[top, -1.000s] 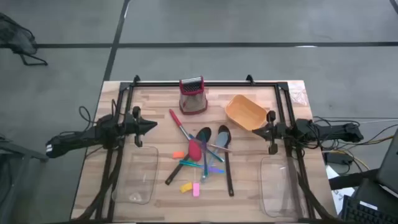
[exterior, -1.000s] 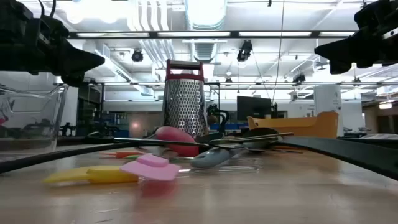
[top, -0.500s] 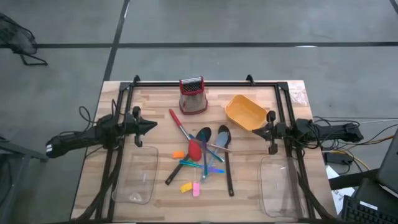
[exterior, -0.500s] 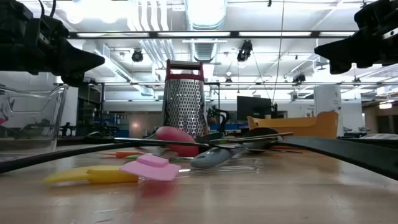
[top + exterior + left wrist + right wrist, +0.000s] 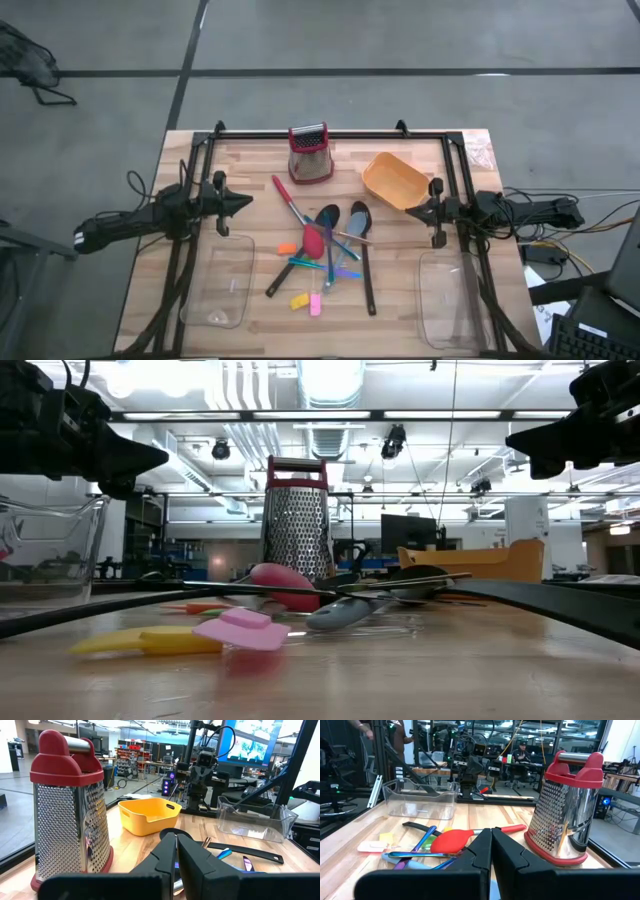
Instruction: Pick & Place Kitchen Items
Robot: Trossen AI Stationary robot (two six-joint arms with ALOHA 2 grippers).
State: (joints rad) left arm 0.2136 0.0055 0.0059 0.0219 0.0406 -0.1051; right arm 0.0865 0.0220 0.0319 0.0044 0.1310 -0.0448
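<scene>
Fingers pressed together, your left gripper [image 5: 243, 203] and right gripper [image 5: 413, 212] hover empty at the table's left and right sides. Between them lies the utensil pile: red-headed spoon [image 5: 312, 240], black spoons [image 5: 361, 222], coloured sticks [image 5: 341, 271].

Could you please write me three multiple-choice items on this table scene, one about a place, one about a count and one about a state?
1. Where does the metal box grater with red top stand?
A. at the table's far edge
B. inside a clear tub
C. in the orange bowl

2. How many clear plastic tubs are on the table?
A. one
B. two
C. four

3. What is the left gripper doing?
A. gripping a spoon
B. shut, holding nothing
C. wide open

Key: 1 A, the high view shows it near the back rail. 2 B, one tub per side, the other on the right. 3 B, its fingers meet with nothing between them.
</scene>
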